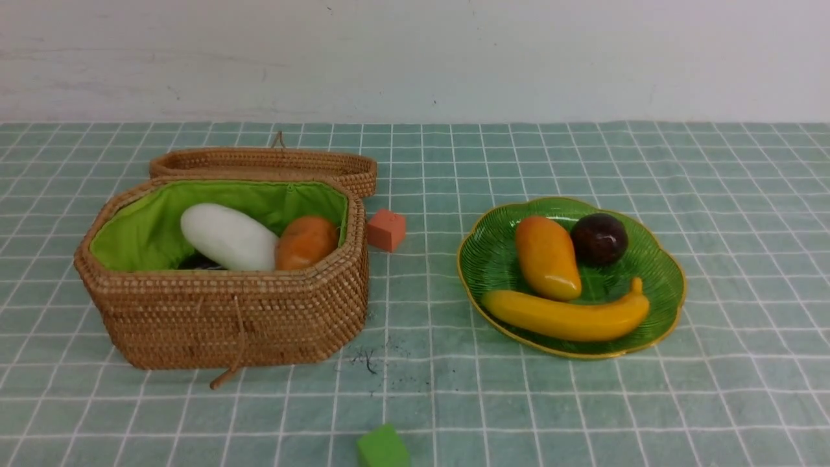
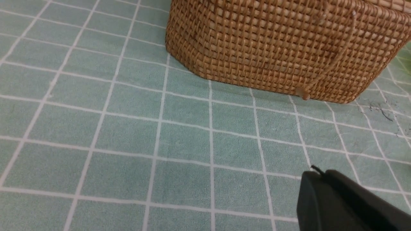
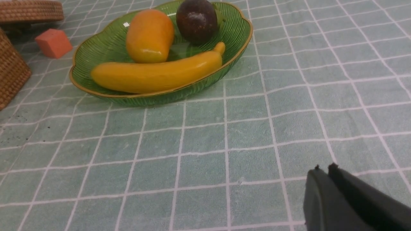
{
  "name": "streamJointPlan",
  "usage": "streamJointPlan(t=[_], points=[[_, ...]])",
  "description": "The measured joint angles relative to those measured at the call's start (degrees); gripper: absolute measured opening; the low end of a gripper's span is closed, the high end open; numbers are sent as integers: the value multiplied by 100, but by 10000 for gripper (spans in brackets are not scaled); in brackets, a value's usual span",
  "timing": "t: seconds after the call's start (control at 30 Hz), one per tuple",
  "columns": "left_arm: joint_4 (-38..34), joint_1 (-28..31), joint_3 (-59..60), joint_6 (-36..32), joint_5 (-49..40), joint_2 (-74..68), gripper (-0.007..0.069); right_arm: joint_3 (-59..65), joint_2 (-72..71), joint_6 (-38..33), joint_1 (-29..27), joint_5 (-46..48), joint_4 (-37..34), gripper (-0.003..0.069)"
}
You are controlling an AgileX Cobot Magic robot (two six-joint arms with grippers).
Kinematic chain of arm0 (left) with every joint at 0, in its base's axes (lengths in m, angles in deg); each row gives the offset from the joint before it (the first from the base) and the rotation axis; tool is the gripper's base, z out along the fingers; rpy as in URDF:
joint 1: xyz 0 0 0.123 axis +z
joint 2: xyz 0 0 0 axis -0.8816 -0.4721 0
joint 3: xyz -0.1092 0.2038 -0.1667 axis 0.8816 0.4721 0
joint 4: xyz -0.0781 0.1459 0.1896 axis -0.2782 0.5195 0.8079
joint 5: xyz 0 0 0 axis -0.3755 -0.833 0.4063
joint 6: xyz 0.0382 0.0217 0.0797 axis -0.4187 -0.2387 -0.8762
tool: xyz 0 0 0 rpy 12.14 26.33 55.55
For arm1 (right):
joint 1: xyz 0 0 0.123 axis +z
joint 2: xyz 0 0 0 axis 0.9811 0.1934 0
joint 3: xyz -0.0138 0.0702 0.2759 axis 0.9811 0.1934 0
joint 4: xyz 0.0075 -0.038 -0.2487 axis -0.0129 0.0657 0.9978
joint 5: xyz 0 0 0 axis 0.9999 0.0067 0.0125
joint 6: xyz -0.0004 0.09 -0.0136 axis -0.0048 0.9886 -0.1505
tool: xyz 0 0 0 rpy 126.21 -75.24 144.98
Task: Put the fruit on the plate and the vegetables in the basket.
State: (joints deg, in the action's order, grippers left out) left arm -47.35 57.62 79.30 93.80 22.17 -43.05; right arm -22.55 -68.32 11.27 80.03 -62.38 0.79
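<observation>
The banana [image 1: 567, 316], mango [image 1: 548, 257] and mangosteen [image 1: 598, 239] lie on the plate [image 1: 668, 279]. The radish [image 1: 228, 237] and potato [image 1: 306, 242] sit in the basket [image 1: 227, 318]. Both claws are clenched and hold nothing: the left claw [image 2: 318, 175] is near the basket and the right claw [image 3: 324, 171] near the plate. No food is left on the counter [image 1: 713, 402], just two little cubes.

Open cloth lies between basket [image 1: 227, 311] and plate [image 1: 668, 285], though an orange cube [image 1: 386, 229] stands near the basket.
</observation>
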Motion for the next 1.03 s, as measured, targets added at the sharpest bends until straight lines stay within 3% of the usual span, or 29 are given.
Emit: streamJointPlan(t=[1.03], points=[[-12, 0, 0, 0, 5, 0, -2, 0, 0, 0, 0, 0, 0, 71]])
